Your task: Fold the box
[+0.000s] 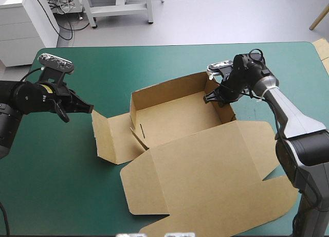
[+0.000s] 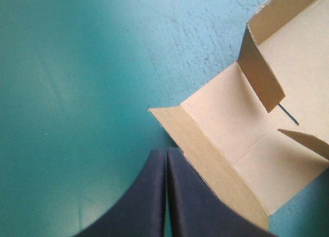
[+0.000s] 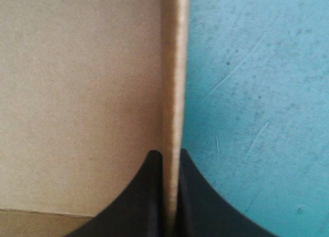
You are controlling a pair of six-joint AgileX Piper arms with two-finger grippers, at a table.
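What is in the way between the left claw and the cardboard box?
Nothing visible. The left gripper, shut, hovers beside the left flap of the brown box; only bare teal-green cover lies between. The right gripper is shut on its right wall.

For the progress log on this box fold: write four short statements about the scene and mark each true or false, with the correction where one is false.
1. The right end effector is shut on the right wall of the box. True.
2. The left end effector grips the box's left flap. False: it is shut on nothing, over the teal-green cover beside that flap.
3. The lid lies flat on the table, toward the near edge. True.
4. All the box's walls stand upright. False: the far and right walls are raised, but the left side is folded outward across the table.
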